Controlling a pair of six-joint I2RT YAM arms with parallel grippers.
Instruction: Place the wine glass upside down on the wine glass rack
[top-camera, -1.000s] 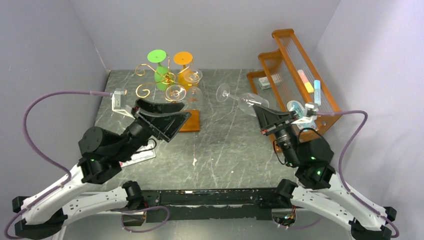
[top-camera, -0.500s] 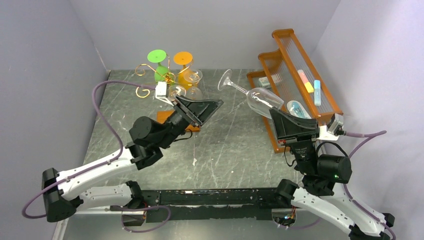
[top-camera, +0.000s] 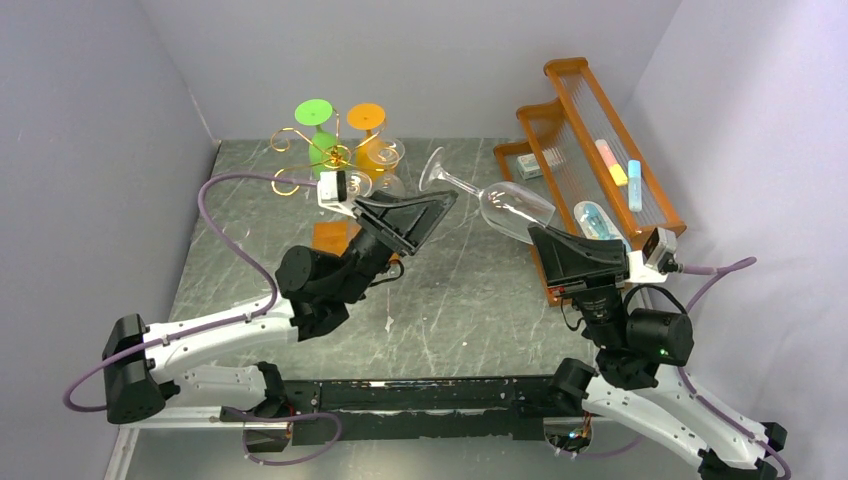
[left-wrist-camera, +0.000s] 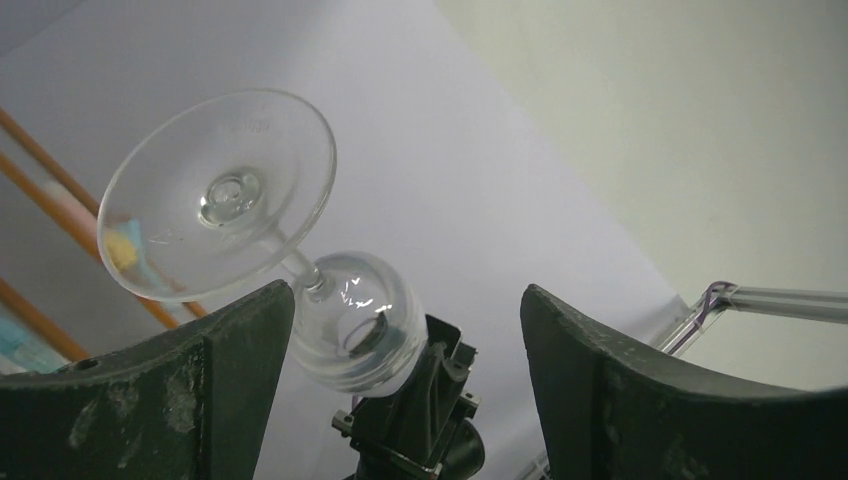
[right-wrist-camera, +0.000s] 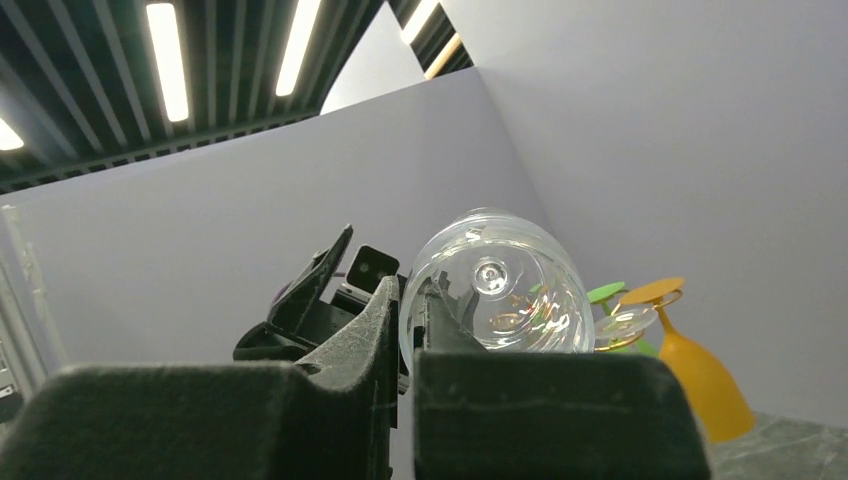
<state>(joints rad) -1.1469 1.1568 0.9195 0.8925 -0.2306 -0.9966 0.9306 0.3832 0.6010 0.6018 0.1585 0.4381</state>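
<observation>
The wine glass rack (top-camera: 332, 155) stands at the far left of the grey marbled surface (top-camera: 470, 300). Its gold scrolls and its orange-brown base are partly hidden behind the left arm. A green glass (top-camera: 318, 140) and an orange glass (top-camera: 368, 135) hang upside down on the rack with their feet uppermost. Two clear glasses (top-camera: 384, 155) also hang from the scrolls on the side toward the right arm.

The wine glass (top-camera: 500, 203) is not on the rack. It is held in the air off to the rack's right-arm side, steeply tilted, with its round foot pointing up toward the rack and its bowl pointing away. The foot is near the rack's clear glasses but apart from them.

The right end effector (right-wrist-camera: 411, 300) holds the wine glass at the bowl's mouth, on the end farthest from the rack. Its fingers are pressed almost together, with the glass wall pinched between them.

The left end effector (top-camera: 425, 210) is raised just in front of the rack, between the rack and the held glass. Its fingers (left-wrist-camera: 230, 390) are spread wide and grip nothing. In the left wrist view the foot and stem sit above the gap, close to one finger, but contact cannot be made out.

An orange slatted shelf (top-camera: 600, 120) stands well beyond the held glass from the rack, against the side wall. It carries a few small pink and blue items.
</observation>
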